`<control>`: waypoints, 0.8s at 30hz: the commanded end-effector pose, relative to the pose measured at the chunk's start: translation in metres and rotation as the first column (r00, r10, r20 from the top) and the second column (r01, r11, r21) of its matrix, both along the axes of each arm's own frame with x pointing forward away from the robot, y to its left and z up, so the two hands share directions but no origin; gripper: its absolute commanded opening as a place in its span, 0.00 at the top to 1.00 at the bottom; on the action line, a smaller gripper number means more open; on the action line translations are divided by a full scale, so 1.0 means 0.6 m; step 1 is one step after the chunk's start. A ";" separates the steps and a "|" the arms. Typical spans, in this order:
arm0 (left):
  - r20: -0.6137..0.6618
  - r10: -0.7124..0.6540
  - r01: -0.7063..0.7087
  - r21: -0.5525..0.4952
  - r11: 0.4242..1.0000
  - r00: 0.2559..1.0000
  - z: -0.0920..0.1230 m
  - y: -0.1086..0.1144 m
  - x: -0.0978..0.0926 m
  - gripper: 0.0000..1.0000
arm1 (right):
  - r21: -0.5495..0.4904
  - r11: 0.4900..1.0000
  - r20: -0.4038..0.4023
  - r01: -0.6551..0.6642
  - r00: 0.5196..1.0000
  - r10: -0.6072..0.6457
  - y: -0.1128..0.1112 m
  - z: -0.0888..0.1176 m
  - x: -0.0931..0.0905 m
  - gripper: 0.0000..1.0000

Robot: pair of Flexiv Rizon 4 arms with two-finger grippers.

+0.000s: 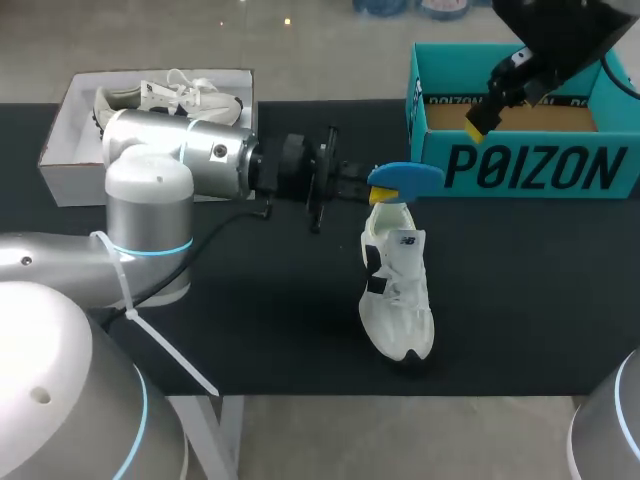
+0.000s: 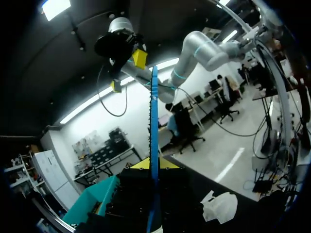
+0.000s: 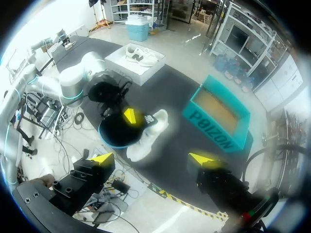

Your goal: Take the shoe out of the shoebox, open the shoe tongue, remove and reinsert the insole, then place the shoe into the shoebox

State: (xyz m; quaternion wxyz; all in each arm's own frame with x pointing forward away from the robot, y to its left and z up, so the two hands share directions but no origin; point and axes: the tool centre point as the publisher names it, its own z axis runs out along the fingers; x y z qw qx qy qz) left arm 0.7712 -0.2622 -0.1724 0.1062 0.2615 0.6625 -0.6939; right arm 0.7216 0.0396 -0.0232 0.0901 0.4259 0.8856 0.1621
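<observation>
L gripper [image 1: 385, 194] mid-frame, prob. clamped on blue insole [image 1: 408, 176], white shoe [image 1: 398, 295] just below, bare table [image 1: 530, 300] around it, R gripper [image 3: 153, 158] wide open, empty, over teal shoebox [image 1: 520, 165] upper right.

Left arm [image 1: 150, 200]: smooth rounded silver shells, thin light-blue rings at the joints, small dark screws, a black wrist, a black cable [image 1: 250, 213], a white zip tie [image 1: 170, 348]. Right gripper [image 3: 153, 159]: black blocks, yellow fingertips [image 3: 102, 158]

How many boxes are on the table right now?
2. A white box sits at the table's far left with a pale shoe in it. The teal shoebox stands open at the far right. No other box seems to be hidden.
</observation>
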 end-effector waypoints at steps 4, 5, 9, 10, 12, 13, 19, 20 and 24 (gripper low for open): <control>0.586 -0.199 0.173 0.100 0.980 0.786 0.077 -0.022 0.033 1.00 | -0.002 1.000 -0.003 0.001 1.000 -0.001 0.002 0.000 0.003 0.00; 0.644 -0.211 0.192 0.101 0.976 0.735 0.079 -0.026 0.029 1.00 | -0.002 1.000 -0.003 0.001 1.000 -0.001 0.002 0.000 0.003 0.00; 0.776 -0.258 0.201 0.172 0.964 0.575 0.074 -0.020 0.016 1.00 | -0.002 1.000 -0.003 0.001 1.000 -0.001 0.002 0.000 0.003 0.00; 0.785 -0.262 0.200 0.179 0.963 0.562 0.068 -0.016 0.014 1.00 | -0.002 1.000 -0.003 0.001 1.000 -0.001 0.002 0.000 0.003 0.00; 0.811 -0.228 0.180 0.154 0.972 0.539 0.059 -0.008 0.004 1.00 | -0.002 1.000 -0.003 0.001 1.000 -0.001 0.002 0.000 0.003 0.00; 0.821 -0.217 0.170 0.148 0.974 0.529 0.055 -0.005 -0.001 1.00 | -0.002 1.000 -0.003 0.001 1.000 -0.001 0.002 0.000 0.003 0.00; 0.859 -0.185 0.122 0.144 0.982 0.477 0.027 0.017 -0.012 1.00 | -0.002 1.000 -0.003 0.001 1.000 -0.001 0.002 0.000 0.003 0.00; 0.867 -0.177 0.117 0.137 0.984 0.466 0.025 0.020 -0.013 1.00 | -0.002 1.000 -0.003 0.001 1.000 -0.001 0.002 0.000 0.003 0.00; 0.893 -0.149 0.099 0.118 0.988 0.424 0.017 0.027 -0.012 1.00 | -0.002 1.000 -0.003 0.001 1.000 -0.001 0.002 0.000 0.003 0.00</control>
